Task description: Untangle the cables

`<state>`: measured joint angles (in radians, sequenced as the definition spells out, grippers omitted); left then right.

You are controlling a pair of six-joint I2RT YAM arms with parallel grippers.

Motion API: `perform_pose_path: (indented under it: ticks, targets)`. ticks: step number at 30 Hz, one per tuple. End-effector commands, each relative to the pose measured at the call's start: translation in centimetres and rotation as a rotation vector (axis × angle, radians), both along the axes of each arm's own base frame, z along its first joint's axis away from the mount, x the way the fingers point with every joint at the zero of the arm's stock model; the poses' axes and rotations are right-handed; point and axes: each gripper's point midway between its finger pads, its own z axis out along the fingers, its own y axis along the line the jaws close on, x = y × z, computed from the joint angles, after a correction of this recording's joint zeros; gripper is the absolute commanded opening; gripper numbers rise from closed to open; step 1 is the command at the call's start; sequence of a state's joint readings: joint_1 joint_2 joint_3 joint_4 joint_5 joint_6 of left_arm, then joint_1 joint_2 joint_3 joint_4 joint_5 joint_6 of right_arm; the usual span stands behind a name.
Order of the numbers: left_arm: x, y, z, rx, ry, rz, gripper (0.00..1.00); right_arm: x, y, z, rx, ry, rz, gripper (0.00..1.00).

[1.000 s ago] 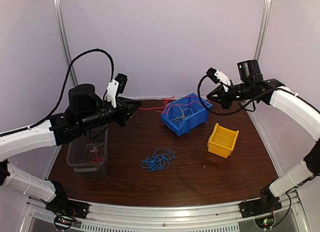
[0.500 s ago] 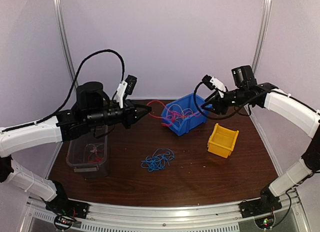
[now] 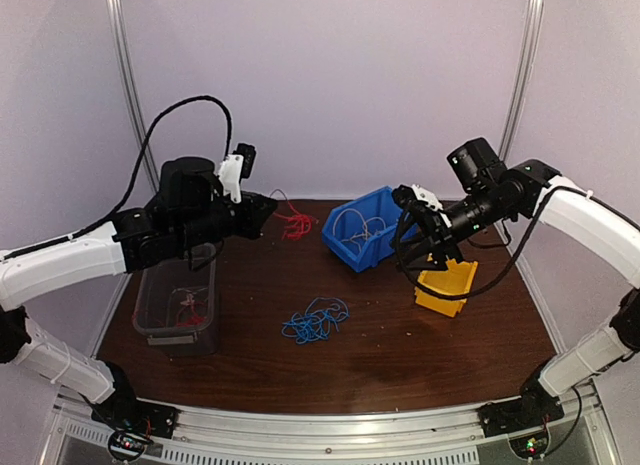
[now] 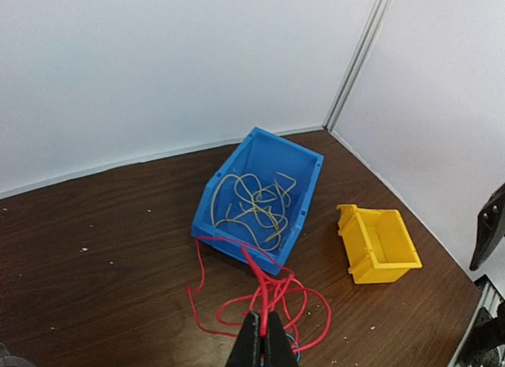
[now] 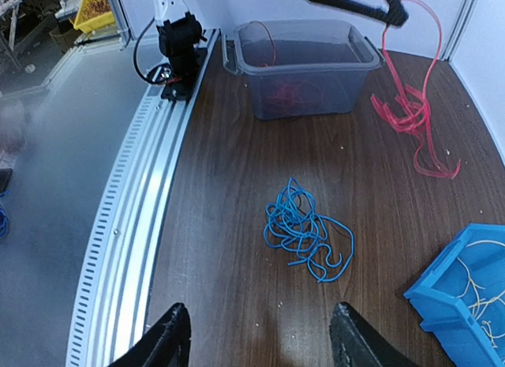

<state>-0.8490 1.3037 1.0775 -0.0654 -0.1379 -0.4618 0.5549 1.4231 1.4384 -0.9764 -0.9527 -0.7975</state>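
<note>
My left gripper point(image 3: 267, 208) is shut on a red cable point(image 3: 293, 223), which hangs in loops above the table left of the blue bin point(image 3: 392, 237). In the left wrist view the closed jaws point(image 4: 263, 323) pinch the red cable point(image 4: 272, 292) at its gathered strands. Yellowish-white cables point(image 4: 252, 205) lie curled inside the blue bin point(image 4: 207, 225). A blue cable point(image 3: 315, 320) sits in a loose pile at mid-table. My right gripper point(image 3: 422, 247) hovers over the yellow bin, open and empty; its fingers point(image 5: 170, 339) stand wide apart.
A clear grey container point(image 3: 150, 320) with red wire inside stands at the left, under my left arm. A small yellow bin point(image 3: 445, 290) sits right of centre. The metal rail point(image 5: 134, 217) runs along the table's near edge.
My right gripper opened and swung down from the blue bin toward the yellow bin. The red cable, stretched to the bin before, now hangs free from my left gripper, which drew back left.
</note>
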Motion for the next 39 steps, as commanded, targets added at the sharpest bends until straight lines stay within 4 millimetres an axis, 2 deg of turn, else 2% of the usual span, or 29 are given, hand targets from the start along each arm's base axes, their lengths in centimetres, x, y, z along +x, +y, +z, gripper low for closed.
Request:
perform_pose_path:
  ticks: [1, 4, 7, 9, 11, 17, 27, 30, 32, 36, 39]
  targets:
    - [1.1, 1.0, 4.4, -0.008, -0.092, 0.058, 0.00, 2.7, -0.1, 0.1, 0.027, -0.110, -0.212, 0.50]
    - [0.9, -1.2, 3.8, -0.066, -0.037, -0.022, 0.00, 4.8, 0.9, 1.5, 0.057, -0.124, -0.284, 0.35]
    - [0.7, -2.7, 3.3, -0.129, 0.020, -0.055, 0.00, 5.9, 3.0, 2.4, 0.114, -0.108, -0.302, 0.32]
    - [0.6, -3.1, 3.2, -0.161, 0.037, -0.059, 0.00, 6.3, 4.6, 2.4, 0.136, -0.093, -0.302, 0.34]
    - [0.6, -3.6, 4.3, -0.212, 0.022, -0.062, 0.00, 6.8, 6.1, 2.4, 0.153, -0.078, -0.312, 0.37]
    - [0.0, -4.7, 5.9, -0.268, 0.016, -0.095, 0.00, 9.0, 8.8, 2.0, 0.160, -0.005, -0.367, 0.48]
    - [-1.1, -5.8, 6.6, -0.302, 0.019, -0.145, 0.00, 9.1, 9.9, 2.6, 0.199, 0.039, -0.372, 0.52]
    - [-1.2, -5.9, 6.6, -0.304, 0.019, -0.151, 0.00, 8.6, 10.4, 2.6, 0.213, 0.070, -0.339, 0.60]
    - [-1.2, -6.0, 6.5, -0.303, 0.019, -0.153, 0.00, 8.7, 10.6, 2.7, 0.220, 0.087, -0.347, 0.61]
    - [-1.8, -6.4, 6.7, -0.308, 0.021, -0.189, 0.00, 9.9, 10.9, 3.0, 0.232, 0.104, -0.402, 0.55]
    - [-1.9, -6.4, 6.7, -0.306, 0.018, -0.189, 0.00, 10.0, 11.1, 3.1, 0.238, 0.118, -0.401, 0.35]
